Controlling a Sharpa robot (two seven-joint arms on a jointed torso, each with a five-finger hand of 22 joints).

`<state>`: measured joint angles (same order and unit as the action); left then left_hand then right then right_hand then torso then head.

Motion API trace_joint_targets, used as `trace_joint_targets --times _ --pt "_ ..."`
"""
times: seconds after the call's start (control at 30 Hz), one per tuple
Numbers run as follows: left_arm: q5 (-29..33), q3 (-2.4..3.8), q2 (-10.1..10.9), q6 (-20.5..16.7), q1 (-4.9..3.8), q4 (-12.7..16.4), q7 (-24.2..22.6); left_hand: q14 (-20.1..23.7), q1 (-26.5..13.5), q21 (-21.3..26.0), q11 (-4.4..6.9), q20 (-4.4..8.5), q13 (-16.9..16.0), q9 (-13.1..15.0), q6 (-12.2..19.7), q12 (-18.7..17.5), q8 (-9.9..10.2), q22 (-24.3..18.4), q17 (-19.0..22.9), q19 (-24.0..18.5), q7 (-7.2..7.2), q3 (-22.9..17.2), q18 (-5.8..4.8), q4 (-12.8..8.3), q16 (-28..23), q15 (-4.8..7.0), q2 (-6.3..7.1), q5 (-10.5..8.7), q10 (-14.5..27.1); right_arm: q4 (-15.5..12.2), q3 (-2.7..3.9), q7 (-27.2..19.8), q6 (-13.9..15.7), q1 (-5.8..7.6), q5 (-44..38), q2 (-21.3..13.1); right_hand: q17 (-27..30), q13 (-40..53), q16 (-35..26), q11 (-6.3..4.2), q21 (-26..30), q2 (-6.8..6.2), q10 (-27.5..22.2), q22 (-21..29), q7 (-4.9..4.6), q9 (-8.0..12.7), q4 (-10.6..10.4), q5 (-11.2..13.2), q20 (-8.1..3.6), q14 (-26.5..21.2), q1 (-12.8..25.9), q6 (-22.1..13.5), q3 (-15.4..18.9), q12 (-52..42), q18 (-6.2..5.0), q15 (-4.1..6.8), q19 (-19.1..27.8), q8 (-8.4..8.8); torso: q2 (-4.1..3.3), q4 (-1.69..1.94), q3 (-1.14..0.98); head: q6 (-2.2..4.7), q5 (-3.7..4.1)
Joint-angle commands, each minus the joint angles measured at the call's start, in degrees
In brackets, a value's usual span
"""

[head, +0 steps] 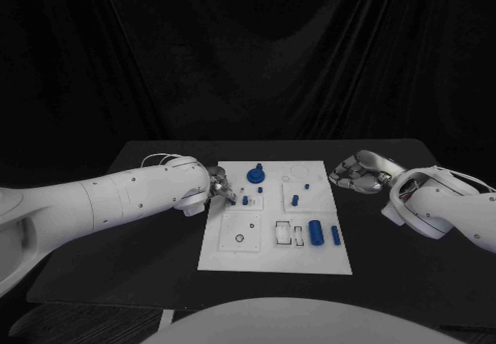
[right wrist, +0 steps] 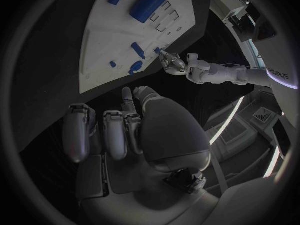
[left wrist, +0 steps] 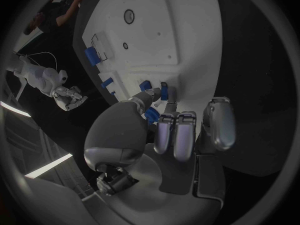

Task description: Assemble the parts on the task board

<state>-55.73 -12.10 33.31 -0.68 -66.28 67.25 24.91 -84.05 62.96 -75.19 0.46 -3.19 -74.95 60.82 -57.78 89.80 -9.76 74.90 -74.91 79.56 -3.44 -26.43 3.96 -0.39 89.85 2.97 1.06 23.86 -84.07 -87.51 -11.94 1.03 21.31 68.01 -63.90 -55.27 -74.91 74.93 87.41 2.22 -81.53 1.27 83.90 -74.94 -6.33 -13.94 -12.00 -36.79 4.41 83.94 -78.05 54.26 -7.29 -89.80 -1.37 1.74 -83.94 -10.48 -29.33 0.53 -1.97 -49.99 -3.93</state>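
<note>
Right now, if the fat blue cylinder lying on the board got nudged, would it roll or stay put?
The fat blue cylinder lies on its side on the flat white board, so it would probably roll sideways. It looks rigid and smooth, likely slippery to pinch.

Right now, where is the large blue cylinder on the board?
In the head view, the large blue cylinder lies near the task board's right edge, between the rectangular slots and a thinner blue peg.

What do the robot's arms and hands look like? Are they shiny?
Both arms are smooth, rounded white shells. The left arm has thin pale cables looping near its wrist. The right arm has a dark gap at a joint. Each ends in a silver metal hand: the left hand and right hand have chunky, glossy fingers with rounded tips.
</note>
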Motion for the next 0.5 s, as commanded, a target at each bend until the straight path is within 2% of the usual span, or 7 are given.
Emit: trace_joint_targets --times 0.03,0.5 --pt "0.34 -0.1 -0.03 0.02 0.33 0.06 -0.89 -5.95 0.01 0.24 0.46 -0.01 -15.05 0.05 -0.11 0.2 -0.35 10.06 -15.09 0.19 0.51 -0.26 -0.15 0.01 0.15 0.35 -0.65 0.22 -5.93 -0.14 0.04 0.99 -0.29 -0.15 -0.07 -0.11 -9.6 15.07 -0.19 -0.14 0.17 0.0 6.1 -11.96 -0.32 -0.04 0.02 -0.28 -0.22 4.86 -0.62 -0.2 -0.27 -0.2 -0.94 0.23 -1.82 -0.07 -0.01 0.02 0.01 -0.01 0.04" --pt "0.34 -0.1 0.02 1.01 0.4 0.28 -0.51 -5.95 0.07 0.36 0.44 0.0 -15.05 0.07 0.01 0.2 -0.31 10.02 -15.09 0.12 0.48 -0.39 -0.13 -0.07 0.15 0.34 -0.66 0.31 -5.93 0.05 0.04 1.06 -0.47 -0.33 -0.07 0.01 -9.63 15.07 -0.17 -0.12 0.21 0.0 6.1 -11.95 -0.34 -0.04 0.07 -0.27 -0.21 4.87 -0.63 -0.21 -0.35 -0.2 -0.94 0.21 -1.81 -0.07 0.04 0.01 -0.02 -0.01 -0.11"
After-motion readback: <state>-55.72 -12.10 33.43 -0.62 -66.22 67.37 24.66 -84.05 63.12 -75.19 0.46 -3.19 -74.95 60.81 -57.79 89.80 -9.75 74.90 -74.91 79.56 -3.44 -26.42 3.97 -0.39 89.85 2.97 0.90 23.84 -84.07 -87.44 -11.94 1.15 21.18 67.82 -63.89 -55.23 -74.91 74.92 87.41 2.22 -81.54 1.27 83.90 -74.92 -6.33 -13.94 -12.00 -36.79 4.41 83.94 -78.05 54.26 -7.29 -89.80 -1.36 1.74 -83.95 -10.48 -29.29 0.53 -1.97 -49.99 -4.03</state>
